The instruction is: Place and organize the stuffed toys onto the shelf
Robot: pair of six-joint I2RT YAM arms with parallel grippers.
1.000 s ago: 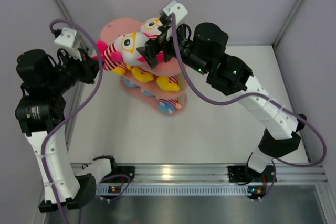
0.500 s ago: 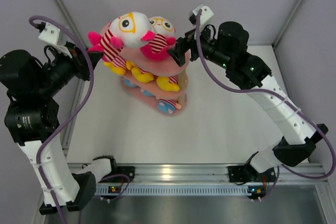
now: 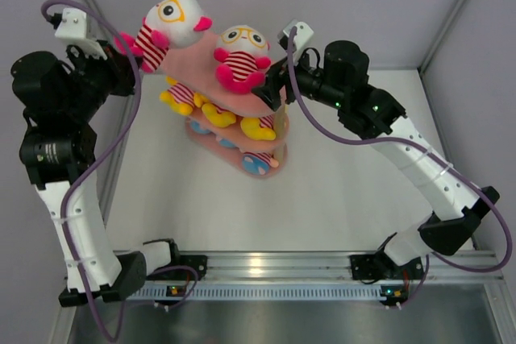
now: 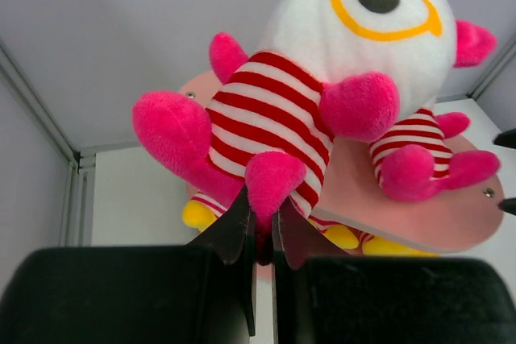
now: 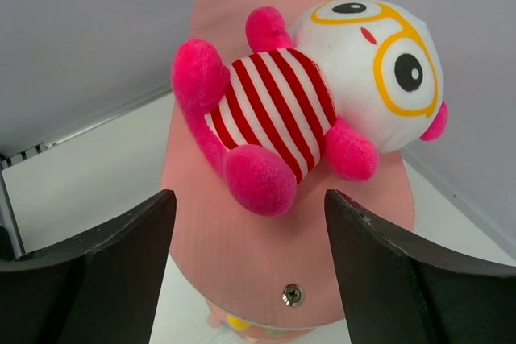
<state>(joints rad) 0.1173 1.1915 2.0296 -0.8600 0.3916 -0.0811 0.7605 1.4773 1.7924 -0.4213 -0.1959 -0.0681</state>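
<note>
The left gripper (image 4: 260,230) has swung its toy (image 4: 322,94) up and left, above the shelf (image 5: 242,263) edge, jaws pinching one foot. The right gripper (image 5: 246,207) gapes empty before the second toy (image 5: 282,102), which lies on the top board. Light, floppy plush: grip the torso.

There's the left arm (image 3: 68,199), standing tall off its base, elbow high, wrist reaching to the right. The left gripper (image 4: 260,227) is pinched tight on one leg of the pink-limbed plush doll in a red-white striped shirt (image 4: 274,114). Across from it the right arm (image 3: 419,171) stretches long and leftward, and the right gripper (image 5: 246,199) gapes wide, black fingers (image 5: 105,247) well apart.
</note>
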